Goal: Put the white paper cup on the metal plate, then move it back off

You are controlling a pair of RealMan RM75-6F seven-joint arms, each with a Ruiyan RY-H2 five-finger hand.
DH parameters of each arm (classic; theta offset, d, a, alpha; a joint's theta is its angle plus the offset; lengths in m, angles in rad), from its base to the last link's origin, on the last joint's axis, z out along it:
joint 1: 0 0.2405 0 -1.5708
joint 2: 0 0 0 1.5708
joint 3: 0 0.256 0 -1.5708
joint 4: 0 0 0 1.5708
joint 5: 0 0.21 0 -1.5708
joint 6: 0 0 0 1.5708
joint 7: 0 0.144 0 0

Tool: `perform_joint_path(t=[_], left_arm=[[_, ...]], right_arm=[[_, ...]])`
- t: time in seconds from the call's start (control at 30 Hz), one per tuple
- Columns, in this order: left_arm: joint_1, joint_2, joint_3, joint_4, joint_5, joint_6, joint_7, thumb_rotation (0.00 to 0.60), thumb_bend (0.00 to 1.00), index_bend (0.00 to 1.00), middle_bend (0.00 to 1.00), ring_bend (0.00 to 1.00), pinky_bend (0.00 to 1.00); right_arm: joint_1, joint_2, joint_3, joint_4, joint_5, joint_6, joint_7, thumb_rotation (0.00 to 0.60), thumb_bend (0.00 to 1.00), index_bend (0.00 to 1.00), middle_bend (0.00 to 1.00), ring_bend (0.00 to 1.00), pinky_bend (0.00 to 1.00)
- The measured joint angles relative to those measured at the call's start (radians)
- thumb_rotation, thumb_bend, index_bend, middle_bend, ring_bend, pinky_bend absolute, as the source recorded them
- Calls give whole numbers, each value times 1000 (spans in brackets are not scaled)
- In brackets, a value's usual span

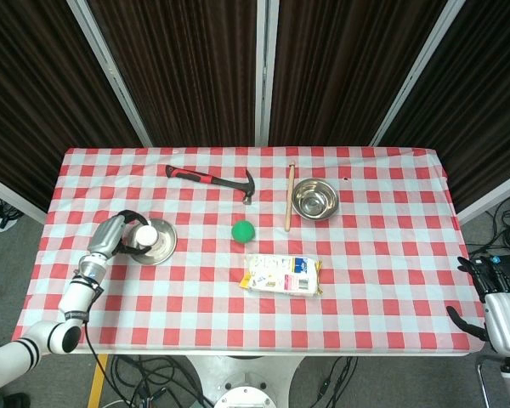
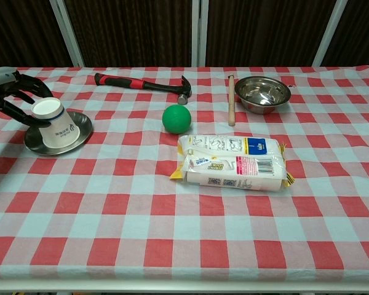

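The white paper cup [image 2: 54,121] stands upside down and a little tilted on the metal plate [image 2: 49,148] at the table's left side. My left hand [image 2: 12,96] reaches in from the left, its dark fingers curled around the cup's upper end. From the head view, the cup [image 1: 145,233] covers the left part of the plate [image 1: 162,251], with the left hand [image 1: 117,238] against it. My right hand [image 1: 493,287] hangs off the table's lower right corner, fingers apart and holding nothing.
A red-and-black hammer [image 2: 141,84] lies at the back. A green ball [image 2: 176,118] sits mid-table, right of the plate. A wooden stick [image 2: 231,98] lies beside a steel bowl [image 2: 262,94]. A white food packet [image 2: 234,161] lies in front of the ball.
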Motion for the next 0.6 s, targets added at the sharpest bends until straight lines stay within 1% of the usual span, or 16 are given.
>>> perform_joint_path(t=[0.13,0.23,0.33,0.5,0.6], left_arm=[[0,-19,-13,50,-43,-9,7,600,209,560,329,150,198],[4,-25,-27,61,-64,-12,-9,600,210,560,329,150,198],[9,-15,-27,39,-54,-10,-33,600,210,560,329,150,198],[12,19,-6,-33,-3,-18,-62,600,210,560,329,150,198],[7,29,3,-48,12,-24,-67,600,210,560,329,150,198]], right_arm=[[0,0,0,-1,-1,0,-1,600,153,126,257,78,181],[0,0,-1,0,-2,0,0,600,153,125,256,78,181],[0,-2,-2,3,-2,-1,2,600,153,125,257,78,181],[0,-1,0,3,-3,1,1,600,153,126,257,78,181],[0,0,0,3,0,1,1,600,152,126,257,78,181]])
